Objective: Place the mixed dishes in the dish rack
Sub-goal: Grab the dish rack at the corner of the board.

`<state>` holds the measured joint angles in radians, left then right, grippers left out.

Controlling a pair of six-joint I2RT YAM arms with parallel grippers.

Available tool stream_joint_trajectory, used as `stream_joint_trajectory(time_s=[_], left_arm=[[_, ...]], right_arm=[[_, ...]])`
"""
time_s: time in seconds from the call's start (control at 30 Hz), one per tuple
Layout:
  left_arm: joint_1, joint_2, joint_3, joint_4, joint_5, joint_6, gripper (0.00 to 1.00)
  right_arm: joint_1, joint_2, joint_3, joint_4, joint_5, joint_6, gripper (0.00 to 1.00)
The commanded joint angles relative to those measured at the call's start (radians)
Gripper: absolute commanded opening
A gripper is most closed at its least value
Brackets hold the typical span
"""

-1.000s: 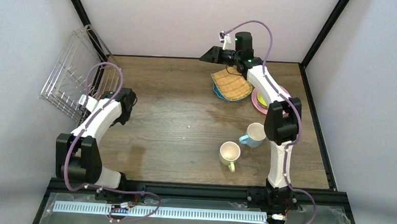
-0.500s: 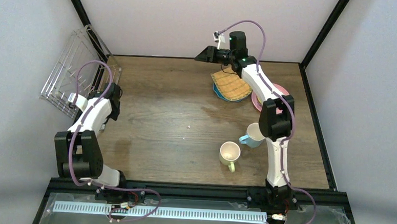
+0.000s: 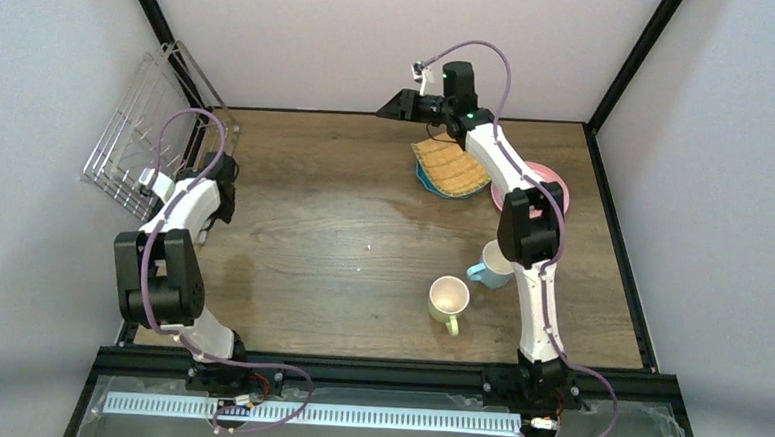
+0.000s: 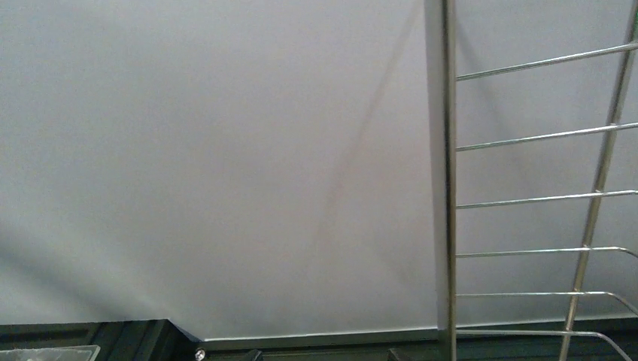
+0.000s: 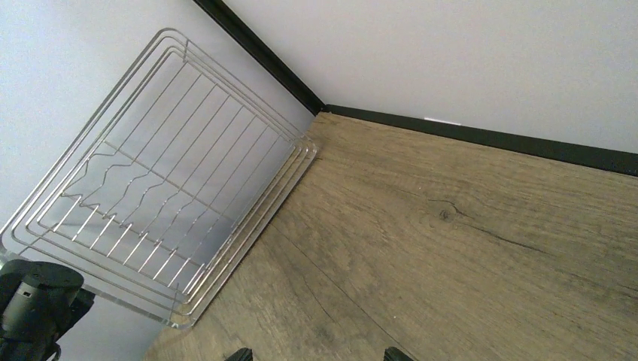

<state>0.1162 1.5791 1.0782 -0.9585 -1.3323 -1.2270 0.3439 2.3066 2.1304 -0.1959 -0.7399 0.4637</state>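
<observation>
Silver wire-grid dish rack [image 3: 133, 130] leans tilted on the wall [image 3: 36, 160] at ten o'clock; we fear the spread left gripper [image 3: 148, 180] beside its edge could topple it, while the right gripper [image 3: 397, 105], also spread, holds nothing.

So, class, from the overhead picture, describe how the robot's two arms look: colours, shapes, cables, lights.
The left arm and right arm match: smooth white links between chunky black joints. A purple cable loops along each. The right arm's tool is a black wedge with a small white camera above it, and a green light glows just behind.
</observation>
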Motion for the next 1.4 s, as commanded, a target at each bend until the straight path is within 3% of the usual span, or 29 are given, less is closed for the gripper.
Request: stream_joint_trajectory(time_s=[0.0, 0.3, 0.5, 0.77, 1.37], left_arm=[[0.023, 0.045, 0.043, 0.047, -0.036, 0.022, 0.96], [0.031, 0.08, 0.09, 0.019, -0.018, 0.017, 0.93], [-0.013, -0.004, 0.016, 0.031, 0.067, 0.03, 0.85], [-0.061, -0.109, -0.062, 0.034, 0.096, 0.034, 0.85], [-0.064, 0.063, 0.089, 0.112, -0.033, 0.133, 0.92]], right_arm=[[0.004, 0.052, 0.048, 0.011, -0.019, 0.011, 0.99], [0.005, 0.103, 0.082, 0.025, -0.03, 0.033, 0.99], [0.004, 0.114, 0.08, 0.023, -0.033, 0.038, 0.99], [0.012, 0.106, 0.068, 0.018, -0.037, 0.031, 0.99], [0.022, 0.159, 0.156, 0.048, -0.026, 0.038, 0.99]])
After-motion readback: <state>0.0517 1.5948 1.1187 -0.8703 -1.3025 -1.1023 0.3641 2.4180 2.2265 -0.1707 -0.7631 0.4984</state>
